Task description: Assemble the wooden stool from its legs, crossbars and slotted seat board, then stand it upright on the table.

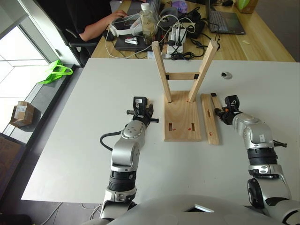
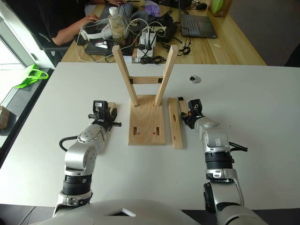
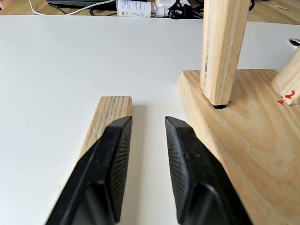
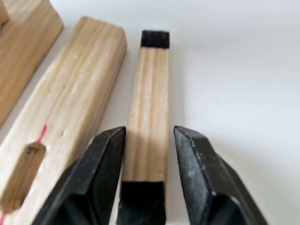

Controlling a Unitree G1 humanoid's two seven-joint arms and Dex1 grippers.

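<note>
While the slotted seat board point(image 1: 183, 125) lies flat about midway between the table's point(image 1: 84, 140) near and far edges, two legs point(image 1: 161, 70) stand in the slots at its far end. They splay apart toward their tops and are joined by a crossbar point(image 1: 182, 76). Two slots point(image 1: 171, 126) show in the board's near half. Just beside the board's right edge a loose leg point(image 4: 79, 79) lies flat on the table, and right beside that lies a thinner crossbar with black ends point(image 4: 152, 79). The right gripper point(image 4: 150, 133) is low over this thin crossbar, its pincer parted narrowly with one finger on each side of the wood. A sliver of gap shows on the outer side, so it straddles the piece rather than clamping it. Beside the board's left edge another loose leg point(image 3: 108, 115) lies on the table. The left gripper point(image 3: 147, 123) hangs over it with its pincer narrowly parted and holding nothing, one finger point(image 3: 115, 159) above the leg and the other above bare table between leg and board. A round grommet point(image 1: 226, 74) sits near the far edge, and beyond it stands a wooden desk point(image 1: 262, 47) with a laptop point(image 1: 225, 21), cables and a bottle point(image 1: 147, 21).
</note>
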